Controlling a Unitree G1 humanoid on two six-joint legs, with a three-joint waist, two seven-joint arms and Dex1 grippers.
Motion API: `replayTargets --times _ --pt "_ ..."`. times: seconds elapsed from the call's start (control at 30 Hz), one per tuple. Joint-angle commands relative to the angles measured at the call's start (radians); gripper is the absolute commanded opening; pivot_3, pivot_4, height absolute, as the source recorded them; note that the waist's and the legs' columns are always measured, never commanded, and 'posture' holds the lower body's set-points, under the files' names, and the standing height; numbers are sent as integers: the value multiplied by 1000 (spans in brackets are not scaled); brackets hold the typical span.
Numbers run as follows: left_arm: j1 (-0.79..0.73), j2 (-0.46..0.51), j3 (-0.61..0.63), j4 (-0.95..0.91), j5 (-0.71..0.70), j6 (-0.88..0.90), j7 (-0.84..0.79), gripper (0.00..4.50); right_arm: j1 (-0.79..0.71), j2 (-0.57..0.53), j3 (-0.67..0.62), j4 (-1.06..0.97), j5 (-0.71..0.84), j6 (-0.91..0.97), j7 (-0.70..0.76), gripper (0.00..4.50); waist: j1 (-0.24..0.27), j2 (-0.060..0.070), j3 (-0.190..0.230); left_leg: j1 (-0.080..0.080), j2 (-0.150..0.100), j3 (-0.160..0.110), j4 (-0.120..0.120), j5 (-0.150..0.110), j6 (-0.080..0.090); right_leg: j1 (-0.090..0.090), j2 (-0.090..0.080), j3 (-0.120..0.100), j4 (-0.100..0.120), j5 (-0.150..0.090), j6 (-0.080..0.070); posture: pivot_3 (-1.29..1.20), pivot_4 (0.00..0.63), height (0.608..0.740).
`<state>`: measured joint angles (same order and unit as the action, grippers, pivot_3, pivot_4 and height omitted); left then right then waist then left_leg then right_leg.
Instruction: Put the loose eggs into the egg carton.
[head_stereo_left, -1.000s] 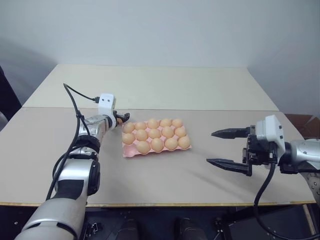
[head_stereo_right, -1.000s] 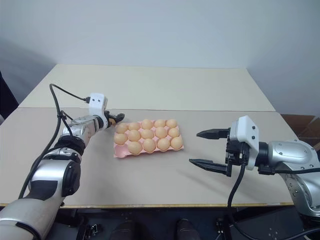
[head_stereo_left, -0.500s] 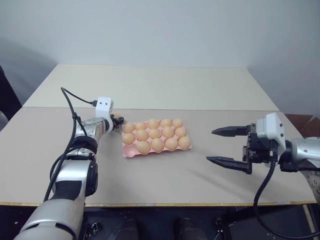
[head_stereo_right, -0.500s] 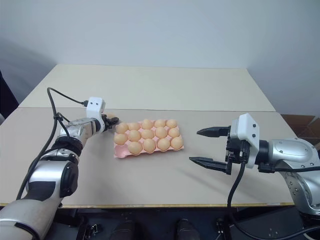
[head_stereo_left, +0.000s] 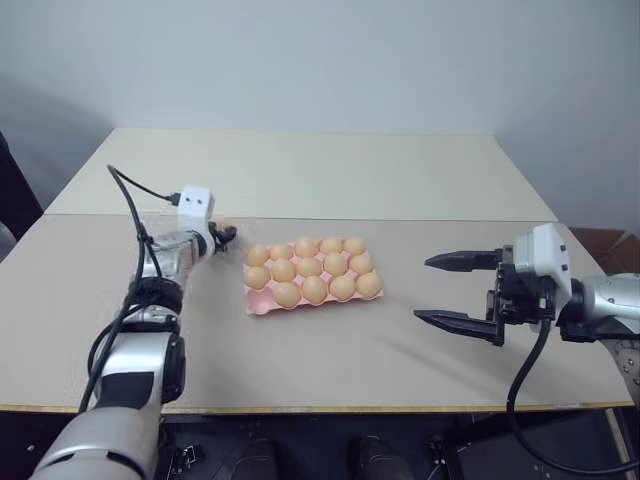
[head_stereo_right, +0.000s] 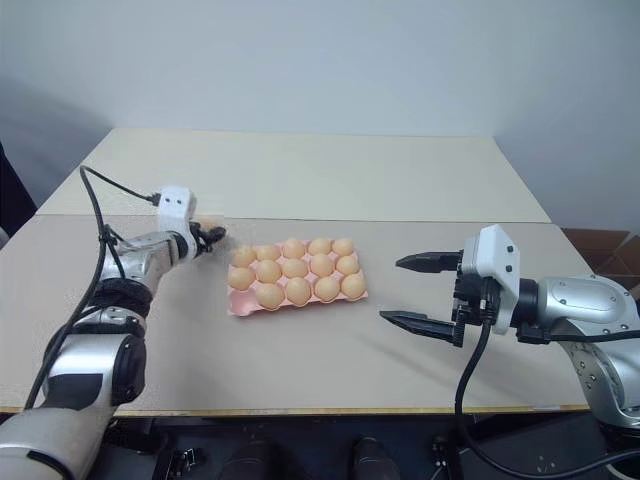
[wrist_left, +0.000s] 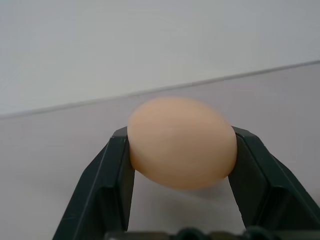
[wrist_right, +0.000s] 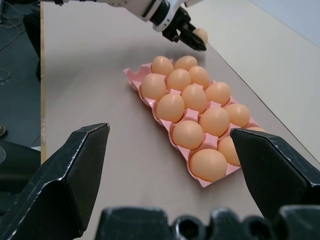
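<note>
A pale orange egg (wrist_left: 182, 142) sits pinched between the two black fingers of my left gripper (head_stereo_left: 222, 236), lifted off the table just left of the egg carton's far left corner. The pink egg carton (head_stereo_left: 257, 303) lies at the middle of the table, and several eggs (head_stereo_left: 310, 267) fill its cups. The cup at its near left corner holds none. My right gripper (head_stereo_left: 424, 290) hovers to the right of the carton, open, its fingers pointing at the carton with nothing between them. From the right wrist, the held egg (wrist_right: 201, 35) shows beyond the carton (wrist_right: 134, 80).
The beige table (head_stereo_left: 330, 370) continues back into a second, lighter table top (head_stereo_left: 320, 170) against a plain wall. A black cable (head_stereo_left: 140, 190) loops from the left wrist over the table's left side.
My left gripper has shut on the egg and carried it up and to the left, away from the carton. The right arm has stayed in place.
</note>
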<state>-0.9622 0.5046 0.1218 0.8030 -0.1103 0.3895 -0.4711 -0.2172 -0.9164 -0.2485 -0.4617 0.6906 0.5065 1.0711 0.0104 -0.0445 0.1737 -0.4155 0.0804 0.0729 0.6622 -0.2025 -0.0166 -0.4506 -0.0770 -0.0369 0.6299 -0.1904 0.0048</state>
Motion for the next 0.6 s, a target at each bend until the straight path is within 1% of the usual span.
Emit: replayTargets --times 0.03,0.1,0.13,0.27,0.37,0.47,0.6 --pt "86 74 7 -272 -68 41 -160 2378 -1 -10 -27 -17 12 -7 1 4500 -4 0 0 0 0 0 0 0 0 0 0 0 0 0 0 0 150 740" --pt "187 137 20 -445 -136 60 -288 2378 9 -6 -29 -23 12 -10 -1 4500 -7 0 0 0 0 0 0 0 0 0 0 0 0 0 0 0 150 740" --pt "222 159 25 -503 -160 68 -327 2378 15 -5 -30 -26 13 -11 -2 4500 -8 0 0 0 1 0 0 0 0 0 0 0 0 0 0 0 150 740" --pt "358 240 38 -668 -259 74 -505 2378 36 1 -34 -40 18 -14 -6 4500 -3 1 0 1 1 0 0 0 0 0 0 0 1 0 0 0 150 740" --pt "444 310 26 -763 -341 130 -650 2378 43 6 -35 -49 21 -12 -14 4500 2 1 0 2 1 0 0 0 0 1 0 0 1 0 0 0 150 740" --pt "498 348 7 -827 -385 159 -729 2378 52 9 -36 -55 21 -13 -17 4500 3 1 0 1 1 0 0 0 0 1 0 0 0 -1 0 0 150 740" --pt "527 348 -30 -864 -376 165 -742 2378 62 11 -40 -62 22 -12 -22 4500 5 1 0 1 1 0 0 0 0 1 0 0 0 -1 0 0 150 740"
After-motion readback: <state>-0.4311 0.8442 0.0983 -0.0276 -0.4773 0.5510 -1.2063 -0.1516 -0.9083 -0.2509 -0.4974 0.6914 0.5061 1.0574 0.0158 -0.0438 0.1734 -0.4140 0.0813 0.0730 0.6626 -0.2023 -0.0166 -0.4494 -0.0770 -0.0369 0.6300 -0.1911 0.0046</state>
